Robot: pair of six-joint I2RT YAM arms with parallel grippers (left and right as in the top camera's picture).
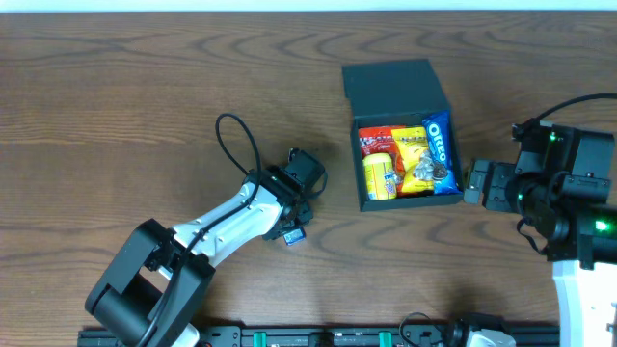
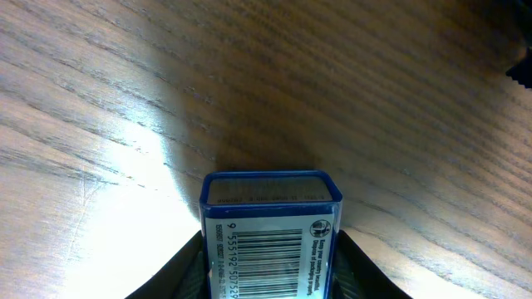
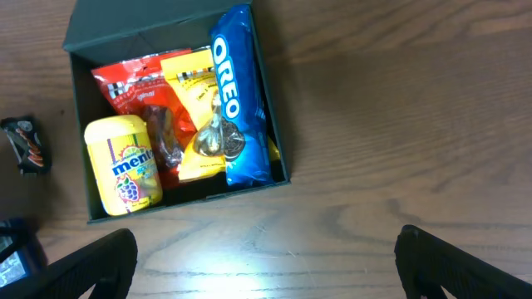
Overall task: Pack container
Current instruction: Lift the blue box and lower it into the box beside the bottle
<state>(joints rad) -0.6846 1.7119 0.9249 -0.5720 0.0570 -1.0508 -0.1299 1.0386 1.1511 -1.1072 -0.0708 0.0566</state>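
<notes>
Your left tool gripped a small blue box, well apart from the open container; your right tool sat released, fingers spread, just beside it.

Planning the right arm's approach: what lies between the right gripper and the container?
Only bare table between right gripper and container, shown in the right wrist view.

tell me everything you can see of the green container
The container is a dark teal-green, matte, squarish shallow box resting on the wooden table, its flat hinged lid open at the far side. Inside lie a blue Oreo pack, a yellow Mentos tub, a red packet and a yellow packet. Nothing else visibly touches it.
</notes>
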